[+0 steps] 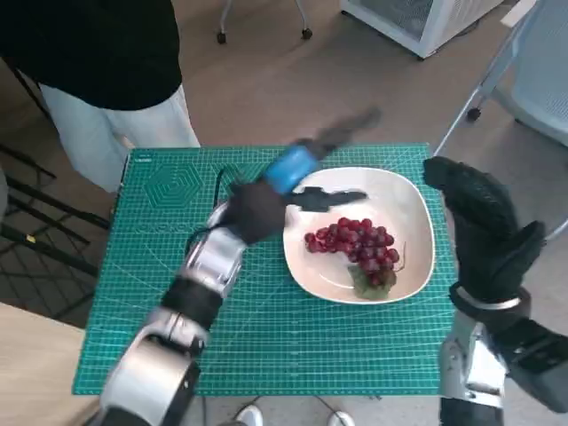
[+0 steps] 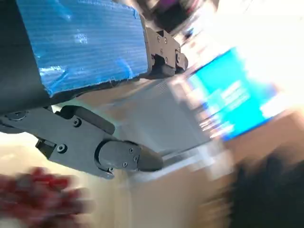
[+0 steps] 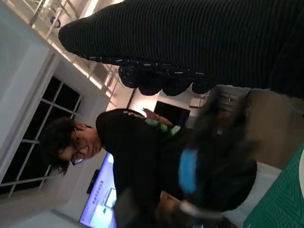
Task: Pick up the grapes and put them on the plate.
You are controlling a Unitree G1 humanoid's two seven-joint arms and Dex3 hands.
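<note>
Head view: grapes lay on the plate, right half of the green mat. Left hand hovered blurred over the plate's far-left rim, fingers apart, holding nothing. Right hand was raised right of the plate, empty, fingers loosely extended.

The head view looks steeply down on the table; both wrist views sit close behind their hands.

Dark red grapes with a green leaf, on a cream-white plate. Teal-green cutting mat, printed with a fine pale grid. Blue tape over black left hand; black knitted right hand.
</note>
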